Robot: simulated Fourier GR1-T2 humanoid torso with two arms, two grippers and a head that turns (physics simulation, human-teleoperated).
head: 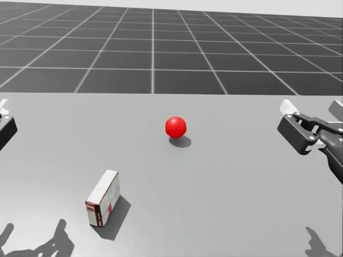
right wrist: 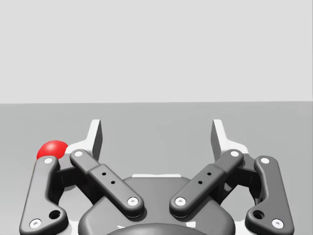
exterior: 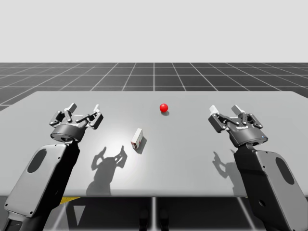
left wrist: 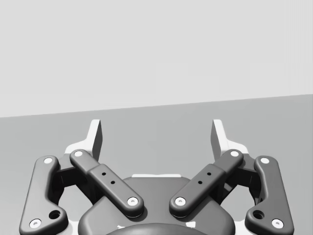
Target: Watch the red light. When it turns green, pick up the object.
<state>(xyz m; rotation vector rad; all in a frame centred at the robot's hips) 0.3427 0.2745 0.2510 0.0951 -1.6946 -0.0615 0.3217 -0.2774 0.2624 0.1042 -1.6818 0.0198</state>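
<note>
The light (exterior: pixel 164 107) was a small red ball sitting on the grey table (exterior: pixel 192 159), about midway between the left and right edges and closer to the far edge than to the near one. In the head view it (head: pixel 175 127) showed plain red, with a soft shadow on the table (head: pixel 241 203) just beside it.

The object was a small white box with red trim (exterior: pixel 137 139). It stood on one long narrow side near the middle of the table, a little toward the left edge and nearer to me than the light, well apart from it. From the head view the box (head: pixel 103 197) had a bare white top face and a side panel printed in red and white. The print could not be made out as words.

My left gripper (exterior: pixel 83 111) hovered above the table near the left edge, its fingers spread wide with nothing between them, as the left wrist view confirmed (left wrist: pixel 156 134). My right gripper (exterior: pixel 226 113) hovered near the right edge, likewise spread and holding nothing (right wrist: pixel 156 134). In the right wrist view the red light (right wrist: pixel 51 148) sat beside that gripper, outside its fingers. Both grippers were well apart from the box.
</note>
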